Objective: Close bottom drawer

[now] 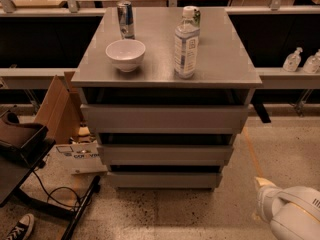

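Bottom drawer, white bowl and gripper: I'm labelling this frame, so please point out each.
bottom drawer [164, 180], camera view, middle of its grey front.
white bowl [125, 61], camera view, its outer wall.
gripper [272, 201], camera view, white casing, low at the picture's right.
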